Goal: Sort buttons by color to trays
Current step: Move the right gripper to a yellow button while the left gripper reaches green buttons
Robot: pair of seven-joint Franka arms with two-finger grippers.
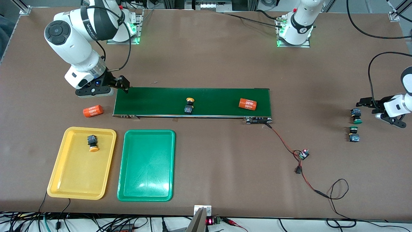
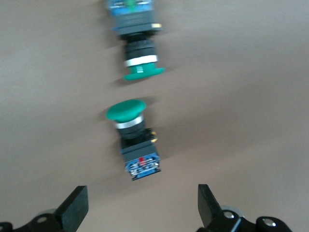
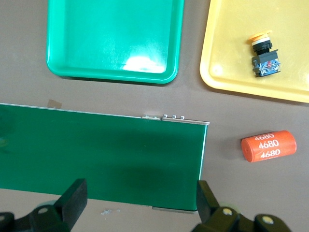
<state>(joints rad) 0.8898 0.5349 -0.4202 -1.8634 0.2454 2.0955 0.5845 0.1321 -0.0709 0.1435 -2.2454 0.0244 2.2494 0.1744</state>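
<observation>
Two green buttons lie on their sides on the bare table at the left arm's end, caps facing each other. My left gripper hangs open beside them, empty, with one green button just ahead of its fingertips and the other green button past it. A yellow button lies mid-belt. Another yellow button rests in the yellow tray. The green tray holds nothing. My right gripper is open and empty over the belt's end.
The dark-green conveyor belt runs across the middle of the table. One orange cylinder lies on it, another orange cylinder on the table beside the belt's end. Red and black wires trail to a small circuit board.
</observation>
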